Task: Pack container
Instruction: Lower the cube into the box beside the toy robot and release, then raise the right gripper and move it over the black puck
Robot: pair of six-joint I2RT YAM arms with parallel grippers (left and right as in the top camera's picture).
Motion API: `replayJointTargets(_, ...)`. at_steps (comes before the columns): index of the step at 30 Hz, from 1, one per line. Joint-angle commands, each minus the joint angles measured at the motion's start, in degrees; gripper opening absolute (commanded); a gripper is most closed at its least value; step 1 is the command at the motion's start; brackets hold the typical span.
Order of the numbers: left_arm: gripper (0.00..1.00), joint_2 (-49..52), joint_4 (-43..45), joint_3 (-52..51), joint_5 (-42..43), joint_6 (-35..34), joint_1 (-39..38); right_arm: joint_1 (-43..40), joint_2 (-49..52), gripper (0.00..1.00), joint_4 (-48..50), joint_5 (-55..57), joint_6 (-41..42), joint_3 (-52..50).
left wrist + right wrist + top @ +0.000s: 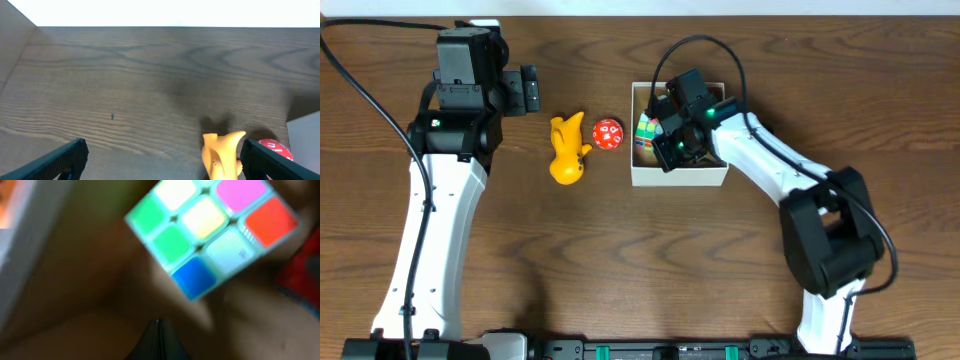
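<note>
Overhead view puts the container [680, 177], a shallow white box with a tan inside, on the table [620, 260] right of centre, its open top facing up so toys can be lowered in. A colour cube [645, 130] lies inside against the left wall, so that piece of the packing looks done. The right gripper [665, 135] hangs over the box interior, angled down toward the cube; in the right wrist view its fingers [157, 340] are pressed together with nothing between them, and the cube [215, 230] sits blurred and free just ahead, on the brown floor. I judge that the arm is over the box because it has to do with the cube, not because it grips anything now.

Just outside the left wall lies a red ball [608, 134] with white marks, and beside it a yellow toy [568, 150], both on bare wood and not yet packed. The left gripper [530, 90] waits above them near the table's far edge, spread wide and empty. Its wrist view shows the yellow toy [222, 150] low between its fingers and the red ball partly behind the right one. The right arm across the box would crowd any drop from the left.
</note>
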Motion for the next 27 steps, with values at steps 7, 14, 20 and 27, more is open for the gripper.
replayJointTargets(7,0.98,-0.35,-0.11,1.07,-0.66,0.33,0.28,-0.02,0.68,0.01,3.56,1.4,-2.03,0.72)
replayJointTargets(14,0.98,-0.35,-0.13,1.07,-0.66,0.33,0.28,-0.87,0.68,0.01,7.93,1.6,-1.77,0.74)
replayJointTargets(20,0.98,-0.35,-0.13,1.07,-0.66,0.33,0.28,-1.77,0.68,0.01,10.71,2.01,0.04,0.74)
replayJointTargets(27,0.98,-0.35,-0.11,1.07,-0.66,0.33,0.28,-2.84,0.68,0.01,14.32,2.45,1.18,0.74)
